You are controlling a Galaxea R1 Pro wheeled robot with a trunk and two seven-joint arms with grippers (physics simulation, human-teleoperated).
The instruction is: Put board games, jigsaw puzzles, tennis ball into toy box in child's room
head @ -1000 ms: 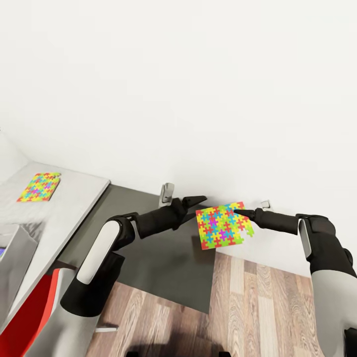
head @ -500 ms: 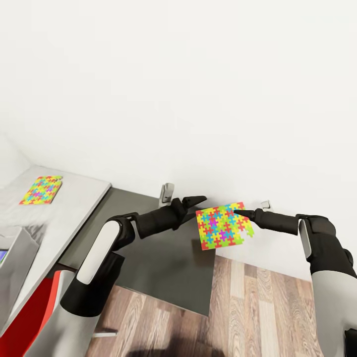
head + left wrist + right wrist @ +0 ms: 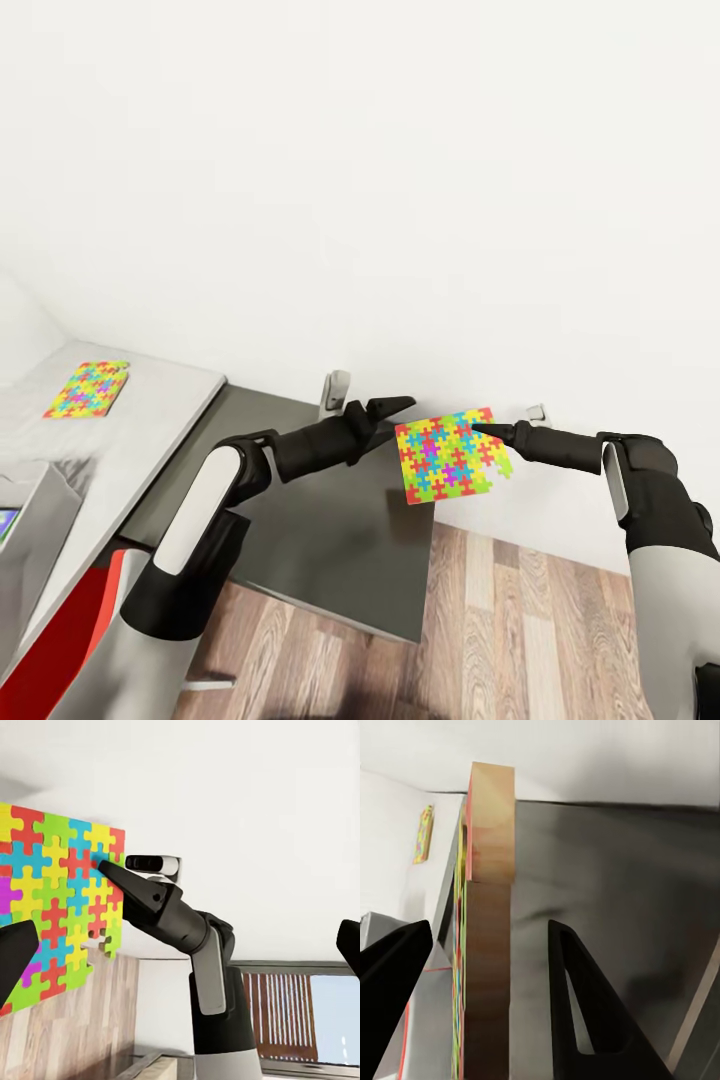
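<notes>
My right gripper (image 3: 478,430) is shut on the edge of a jigsaw puzzle (image 3: 445,456), a bright slab held upright in the air over the end of the table's dark grey wing (image 3: 330,530). In the right wrist view the slab (image 3: 491,907) stands edge-on between the two black fingers. My left gripper (image 3: 397,418) is open just left of that slab, not touching it. A second jigsaw puzzle (image 3: 87,388) lies flat on the light grey table top (image 3: 150,420) at the far left. A corner of the pale grey toy box (image 3: 35,510) shows at the left edge.
A white wall stands close behind the table. A red object (image 3: 70,640) sits low beside the table at lower left. Wood-plank floor (image 3: 500,630) lies open to the right of the dark wing.
The whole picture has shifted a little, so the camera moved: table and toy box slid right and down. Both arms and the held puzzle keep their places in the view.
</notes>
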